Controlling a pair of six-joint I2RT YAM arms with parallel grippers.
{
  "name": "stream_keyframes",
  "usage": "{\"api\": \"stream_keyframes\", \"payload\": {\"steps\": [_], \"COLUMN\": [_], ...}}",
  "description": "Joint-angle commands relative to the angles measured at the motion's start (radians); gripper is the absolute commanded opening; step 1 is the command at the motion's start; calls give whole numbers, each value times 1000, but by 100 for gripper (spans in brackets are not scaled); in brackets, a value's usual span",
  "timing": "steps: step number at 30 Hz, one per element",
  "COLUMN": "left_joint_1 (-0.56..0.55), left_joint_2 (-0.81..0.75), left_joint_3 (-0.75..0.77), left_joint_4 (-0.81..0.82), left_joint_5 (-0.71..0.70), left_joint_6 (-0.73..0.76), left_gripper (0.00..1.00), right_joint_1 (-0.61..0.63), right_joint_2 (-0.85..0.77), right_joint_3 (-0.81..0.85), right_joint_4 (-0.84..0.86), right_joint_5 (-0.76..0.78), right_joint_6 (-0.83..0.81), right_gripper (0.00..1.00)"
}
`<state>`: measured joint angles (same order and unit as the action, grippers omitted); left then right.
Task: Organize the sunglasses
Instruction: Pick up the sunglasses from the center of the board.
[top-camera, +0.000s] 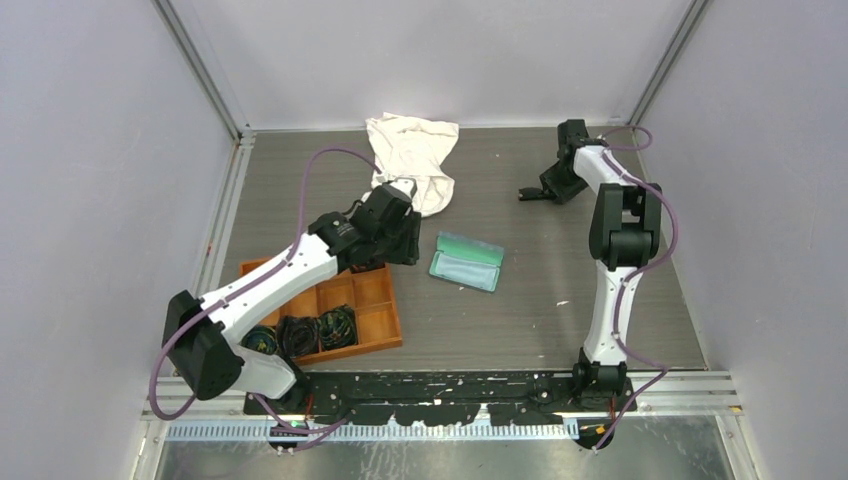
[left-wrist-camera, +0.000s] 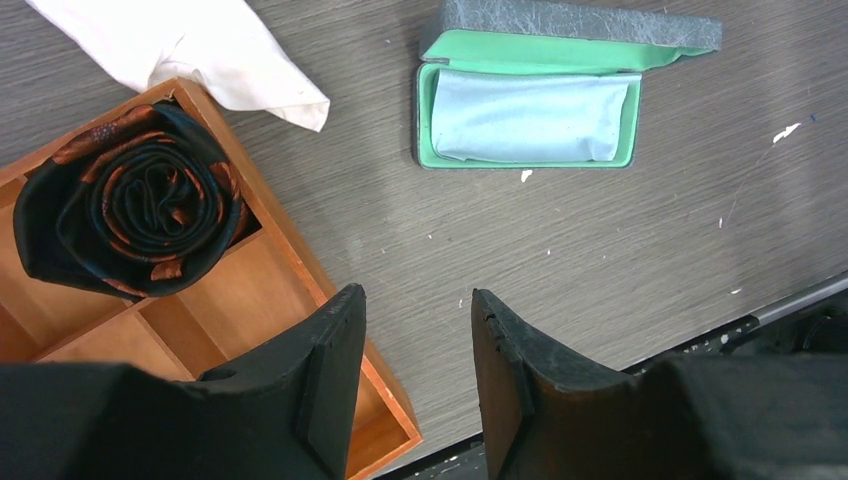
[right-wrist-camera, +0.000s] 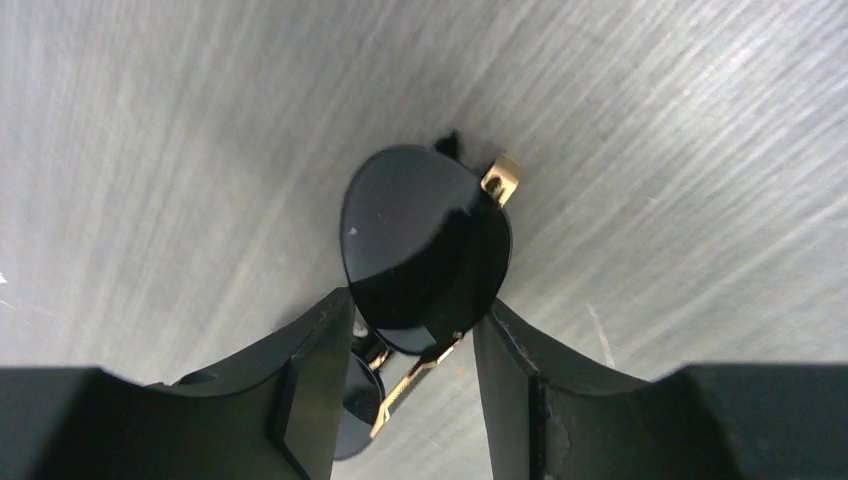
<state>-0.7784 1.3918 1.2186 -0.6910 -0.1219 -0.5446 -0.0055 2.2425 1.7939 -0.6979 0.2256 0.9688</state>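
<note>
The sunglasses (right-wrist-camera: 420, 230) are folded, with dark oval lenses and gold hinges, and sit between my right gripper's (right-wrist-camera: 415, 305) fingertips, which close on them. In the top view this gripper (top-camera: 540, 190) is at the far right of the table and the sunglasses (top-camera: 527, 193) stick out to its left. The grey-blue case (top-camera: 466, 262) lies open mid-table, showing its mint-green lining and a pale cloth inside (left-wrist-camera: 530, 115). My left gripper (left-wrist-camera: 418, 295) is open and empty, hovering over the wooden tray's right edge, left of the case (top-camera: 405, 250).
A wooden divided tray (top-camera: 375, 300) sits at the near left with coiled black bundles (top-camera: 300, 332) in its front cells; one bundle (left-wrist-camera: 130, 205) shows in the left wrist view. A white cloth (top-camera: 412, 155) lies crumpled at the back centre.
</note>
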Motion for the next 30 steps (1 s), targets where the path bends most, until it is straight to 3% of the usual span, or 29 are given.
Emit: {"api": "stream_keyframes", "payload": {"steps": [1, 13, 21, 30], "left_joint_1": [3, 2, 2, 2], "left_joint_2": [-56, -112, -173, -183], "left_joint_3": [-23, -77, -99, -103], "left_joint_4": [36, 38, 4, -10], "left_joint_5": [-3, 34, 6, 3], "left_joint_6": [-22, -75, -94, -103], "left_gripper": [45, 45, 45, 45], "right_joint_1": [1, -37, -39, -39], "right_joint_2": [-119, -479, -595, -638], "right_joint_3": [-62, -443, -559, -699], "right_joint_4": [-70, -50, 68, 135], "right_joint_5": [-69, -83, -200, -126], "right_joint_6": [-294, -461, -234, -45], "right_gripper": [54, 63, 65, 64]}}
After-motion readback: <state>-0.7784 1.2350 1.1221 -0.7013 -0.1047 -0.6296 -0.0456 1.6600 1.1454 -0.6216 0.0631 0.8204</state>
